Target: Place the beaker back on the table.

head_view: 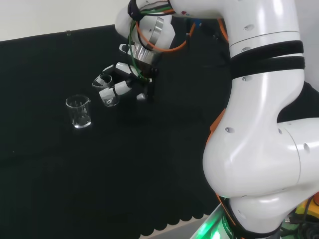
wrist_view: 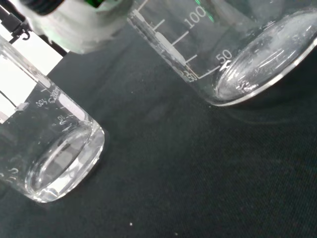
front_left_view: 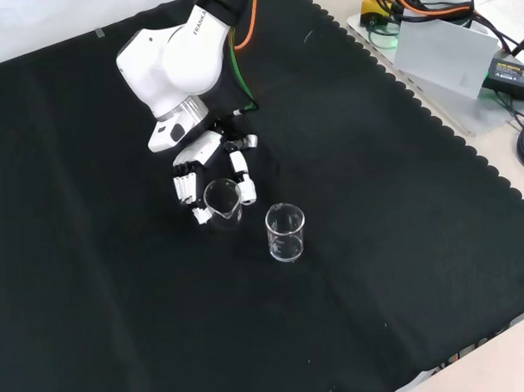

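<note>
In the front view my hand [front_left_view: 198,152] reaches down from the white arm, its fingers and thumb curled round a small clear beaker [front_left_view: 222,200]. In the head view this beaker [head_view: 102,80] sits between the fingers of the hand [head_view: 122,87], low over the black cloth. The wrist view shows its marked wall and round base [wrist_view: 237,49] close above the cloth, slightly tilted; I cannot tell whether it touches. A second clear beaker [front_left_view: 286,232] stands upright and free on the cloth just beside it, also seen in the head view [head_view: 79,111] and the wrist view [wrist_view: 49,148].
The arm's big white links [head_view: 259,124] stand at the right of the head view. In the front view, boxes and cables [front_left_view: 446,35] lie off the cloth at the top right. The cloth's scalloped edge [front_left_view: 467,146] runs down that side.
</note>
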Controlling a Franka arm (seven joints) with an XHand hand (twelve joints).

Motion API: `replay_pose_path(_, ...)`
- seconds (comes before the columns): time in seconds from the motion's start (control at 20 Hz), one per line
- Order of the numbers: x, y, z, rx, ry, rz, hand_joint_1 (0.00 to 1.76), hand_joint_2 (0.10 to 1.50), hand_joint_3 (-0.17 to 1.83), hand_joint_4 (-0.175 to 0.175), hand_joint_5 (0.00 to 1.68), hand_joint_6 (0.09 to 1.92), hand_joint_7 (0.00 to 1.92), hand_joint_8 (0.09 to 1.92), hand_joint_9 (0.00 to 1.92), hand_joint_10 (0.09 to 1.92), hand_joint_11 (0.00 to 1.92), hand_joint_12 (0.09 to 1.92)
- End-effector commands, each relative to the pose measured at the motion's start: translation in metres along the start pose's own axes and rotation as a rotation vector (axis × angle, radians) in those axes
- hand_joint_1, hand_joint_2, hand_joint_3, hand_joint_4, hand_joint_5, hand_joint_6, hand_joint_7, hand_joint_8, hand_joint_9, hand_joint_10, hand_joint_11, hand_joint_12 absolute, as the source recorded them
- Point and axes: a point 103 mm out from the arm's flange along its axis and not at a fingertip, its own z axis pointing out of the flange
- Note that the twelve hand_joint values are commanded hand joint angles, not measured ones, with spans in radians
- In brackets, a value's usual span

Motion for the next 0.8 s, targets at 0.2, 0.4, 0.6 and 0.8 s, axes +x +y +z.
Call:
replay_pose_path(0.2, -0.0034, -0.0072, -0.0051, 0.006, -0.022, 0.009, 1.17, 1.14, -0.17, -0.046, 1.09, 0.85, 1.22, 0.71, 1.21, 0.71, 0.79, 1.11)
replay_pose_path(0.4, -0.0012, -0.0066, -0.0053, 0.013, 0.007, -0.015, 1.11, 1.09, -0.17, 0.003, 0.9, 0.96, 1.11, 0.65, 1.07, 0.58, 0.56, 1.25)
replay_pose_path(0.6, 0.0018, -0.0054, -0.0035, 0.032, -0.018, -0.003, 1.11, 1.04, -0.17, -0.024, 0.79, 0.94, 1.04, 0.6, 0.99, 0.53, 0.48, 1.27)
replay_pose_path(0.8, 0.004, -0.009, -0.0031, 0.001, 0.021, -0.047, 1.1, 1.02, -0.17, -0.043, 0.72, 0.92, 0.98, 0.59, 0.92, 0.52, 0.41, 1.29)
